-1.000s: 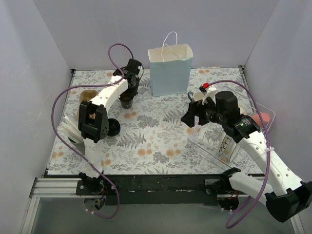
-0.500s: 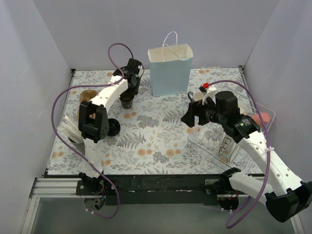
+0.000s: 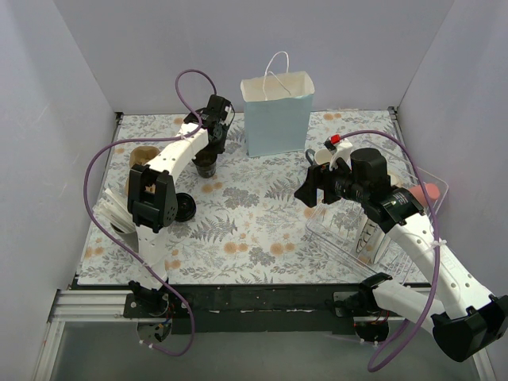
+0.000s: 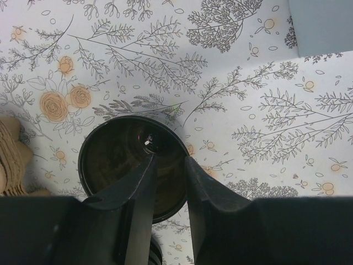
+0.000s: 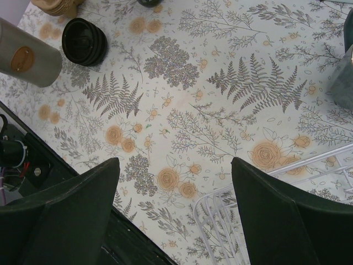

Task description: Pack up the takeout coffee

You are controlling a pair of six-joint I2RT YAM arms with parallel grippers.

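The takeout coffee (image 3: 207,165) is a small dark brown cup with a round black glossy top, standing on the floral mat left of the light-blue paper bag (image 3: 278,115). My left gripper (image 3: 214,141) hangs right over it. In the left wrist view the cup (image 4: 116,160) lies under my fingers (image 4: 144,182). The left finger is over the cup's top and the right one over its right rim. A narrow empty gap stays between them at the left gripper (image 4: 170,160). My right gripper (image 3: 306,194) is wide open and empty above the mat (image 5: 175,165).
A stack of black lids (image 3: 184,208) sits by the left arm, also in the right wrist view (image 5: 84,41). A grey cup (image 5: 27,52) lies beside it. A brown stack (image 3: 143,155) is at the left. A white wire rack in a clear bin (image 3: 373,230) is at the right.
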